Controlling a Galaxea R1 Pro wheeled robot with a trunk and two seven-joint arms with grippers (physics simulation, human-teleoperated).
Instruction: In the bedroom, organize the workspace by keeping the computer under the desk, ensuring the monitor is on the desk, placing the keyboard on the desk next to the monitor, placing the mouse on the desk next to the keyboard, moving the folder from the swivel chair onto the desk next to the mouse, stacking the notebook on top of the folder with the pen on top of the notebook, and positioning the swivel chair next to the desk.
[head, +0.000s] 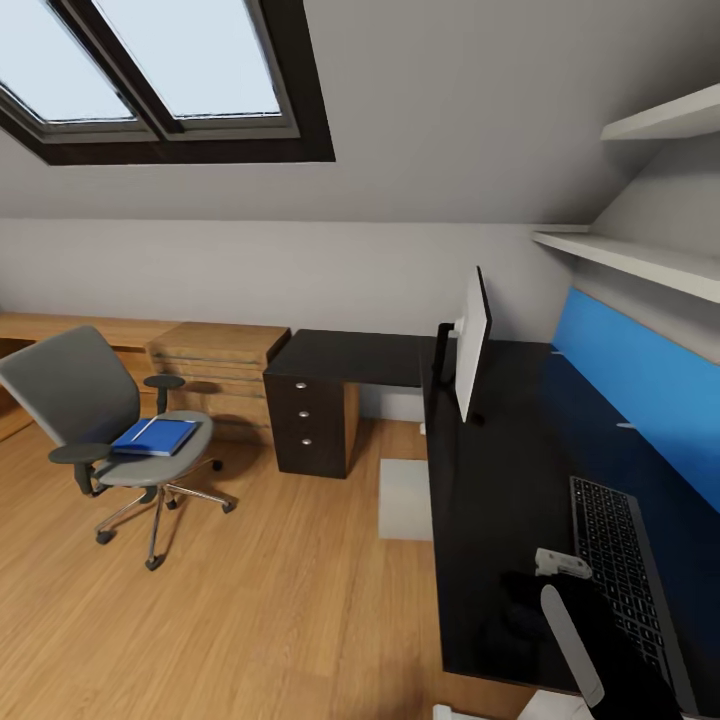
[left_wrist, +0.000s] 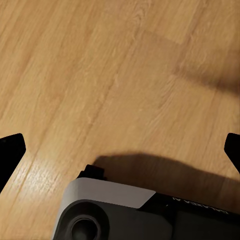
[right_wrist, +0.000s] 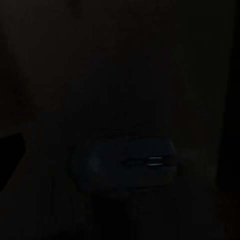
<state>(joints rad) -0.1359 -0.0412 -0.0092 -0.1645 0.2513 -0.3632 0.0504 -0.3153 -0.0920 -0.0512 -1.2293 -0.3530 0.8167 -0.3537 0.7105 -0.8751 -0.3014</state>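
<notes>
Left fingers (left_wrist: 11, 152) spread wide over floor (left_wrist: 100, 75); right fingers' state unclear, above mouse (right_wrist: 125, 162).

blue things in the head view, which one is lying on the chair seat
The folder, flat on the swivel chair seat. The other blue thing, the long back panel, stands upright behind the desk.

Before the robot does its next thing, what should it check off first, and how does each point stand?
1. Monitor upright on the desk: ok.
2. Keyboard on the desk, along the blue back panel: ok.
3. Mouse lying on the dark desk top below the right claw: ok; beside the keyboard: cannot tell.
4. Folder moved to the desk: not ok; it lies on the swivel chair with a pale stick, probably the pen, on it.
5. Swivel chair next to the desk: not ok; it stands apart.
6. Left claw free: ok, open over the floor.
</notes>
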